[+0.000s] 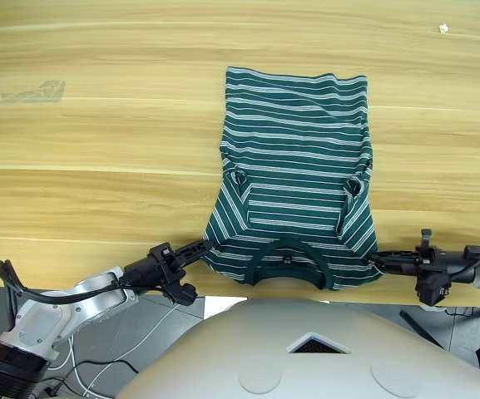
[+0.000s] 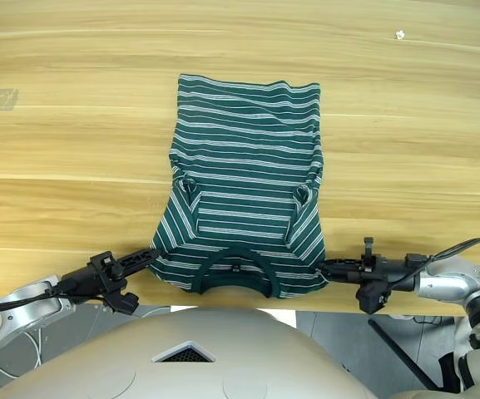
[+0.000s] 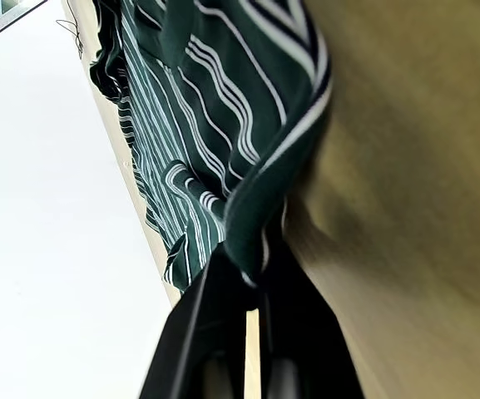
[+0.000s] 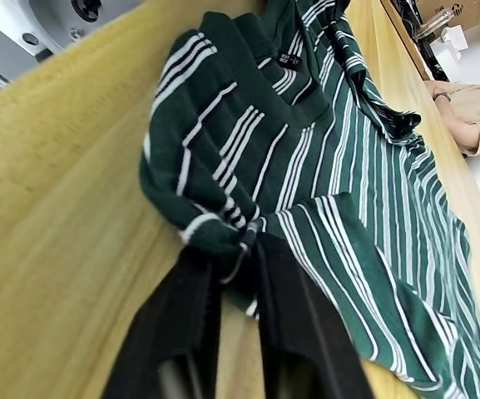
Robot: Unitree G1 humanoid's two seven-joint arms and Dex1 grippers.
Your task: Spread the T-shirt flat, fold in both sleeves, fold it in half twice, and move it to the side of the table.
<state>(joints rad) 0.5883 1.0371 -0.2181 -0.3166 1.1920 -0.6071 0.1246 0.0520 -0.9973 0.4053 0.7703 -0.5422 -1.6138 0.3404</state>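
Left eye view: left gripper (image 1: 207,245) and right gripper (image 1: 375,260) both clamp the T-shirt (image 1: 296,166)

Neck label (image 1: 287,258) seemingly printed, illegible.

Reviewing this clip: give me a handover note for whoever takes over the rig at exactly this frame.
Hands: left hand is shut on the near left shoulder corner of the T-shirt; right hand is shut on the near right shoulder corner.
Things: the T-shirt lies flat on the table, with its collar at the near edge.
Done: spread flat, both sleeves folded in.
Left: both half-folds, probably starting by carrying the pinched corners to the far end, then the move to the table's side.
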